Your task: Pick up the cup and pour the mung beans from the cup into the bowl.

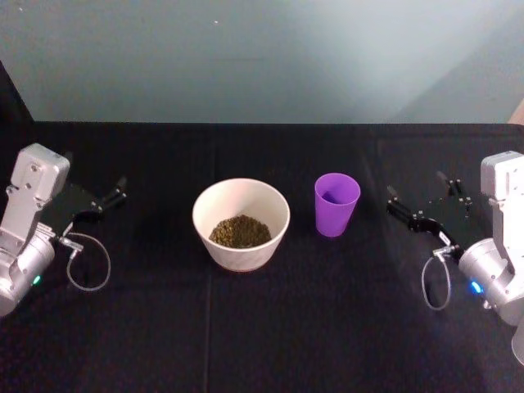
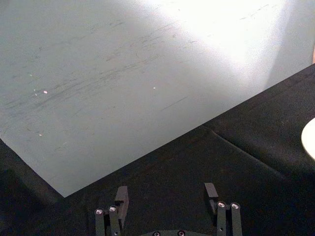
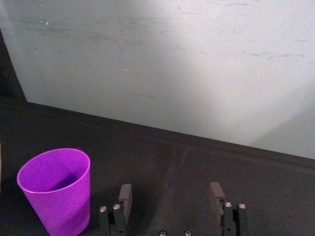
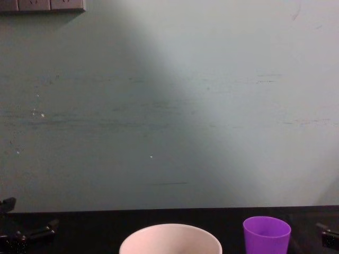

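purple cup stands just beside bean-filled bowl.

cups: 1 cup | bowls: 1 bowl | hands: 2, left hand, right hand

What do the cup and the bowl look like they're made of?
Cup: likely plastic, with a bright uniform purple colour, thin wall and smooth, faintly matte surface. Bowl: smooth off-white, thicker rim; ceramic or melamine, the look leaves it open.
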